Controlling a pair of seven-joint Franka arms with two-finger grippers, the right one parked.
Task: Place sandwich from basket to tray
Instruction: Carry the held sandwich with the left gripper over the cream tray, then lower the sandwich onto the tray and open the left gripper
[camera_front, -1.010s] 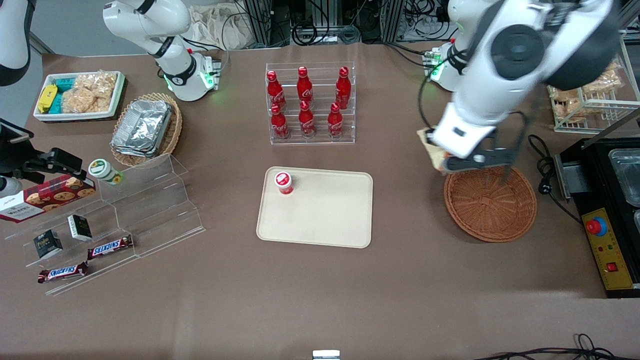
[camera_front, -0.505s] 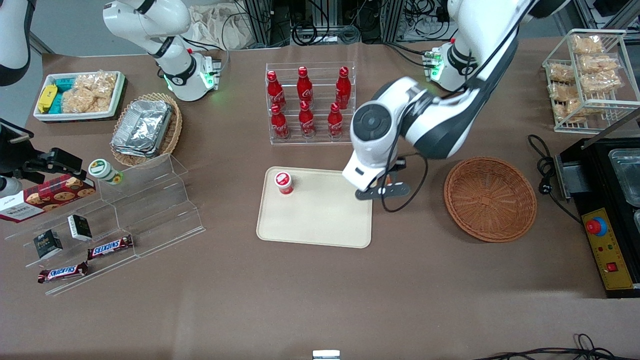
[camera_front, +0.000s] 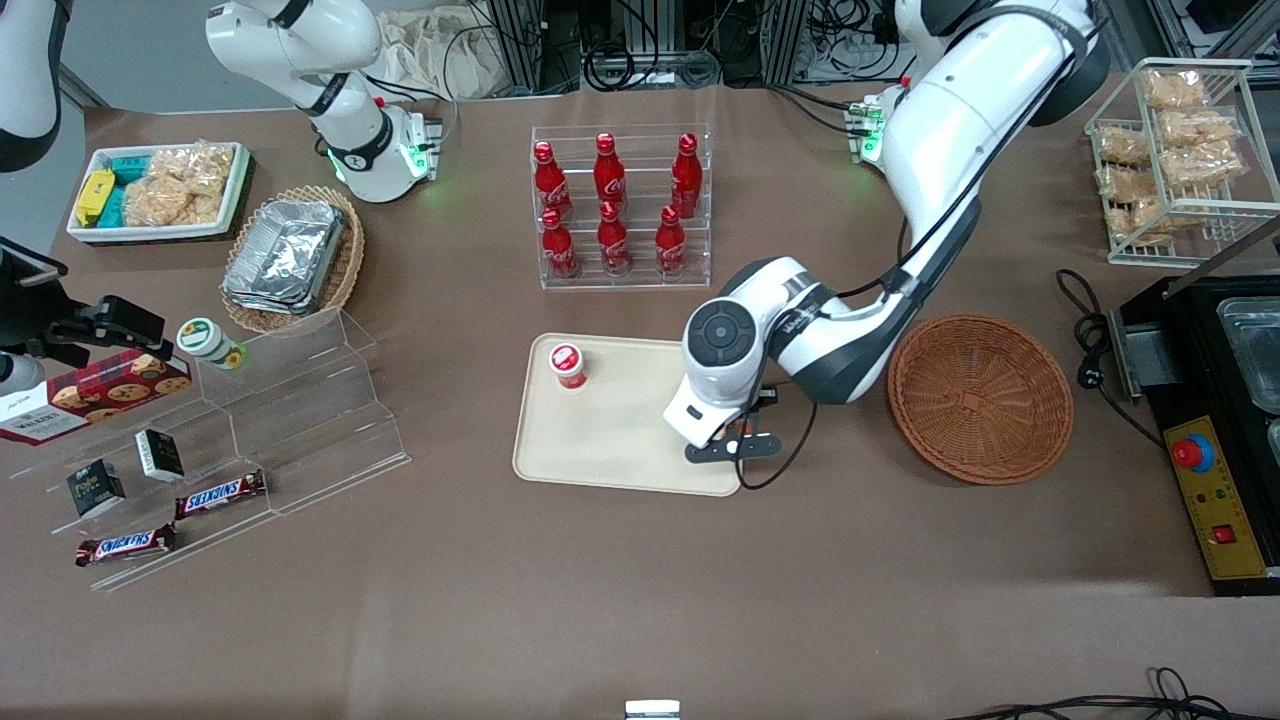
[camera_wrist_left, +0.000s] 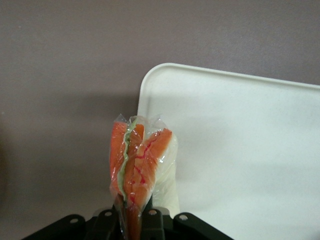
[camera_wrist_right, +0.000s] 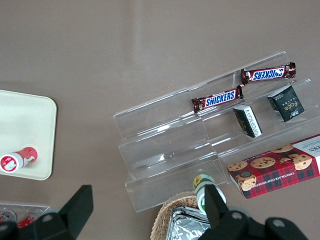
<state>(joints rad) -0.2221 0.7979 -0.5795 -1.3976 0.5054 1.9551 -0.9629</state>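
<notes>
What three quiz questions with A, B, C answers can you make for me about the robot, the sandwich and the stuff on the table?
1. Where is the gripper?
A. over the tray's corner
B. inside the basket
C. by the bottles

2. How many red bottles stand in the clear rack?
A. four
B. six
C. nine

3. What is the sandwich doing?
A. lying in the basket
B. lying flat on the tray
C. being held by the gripper

Answers: 1 A, the gripper is above the tray at the corner nearest the basket. 2 B, two rows of three. 3 C, the wrist view shows the wrapped sandwich clamped between the fingers.
</notes>
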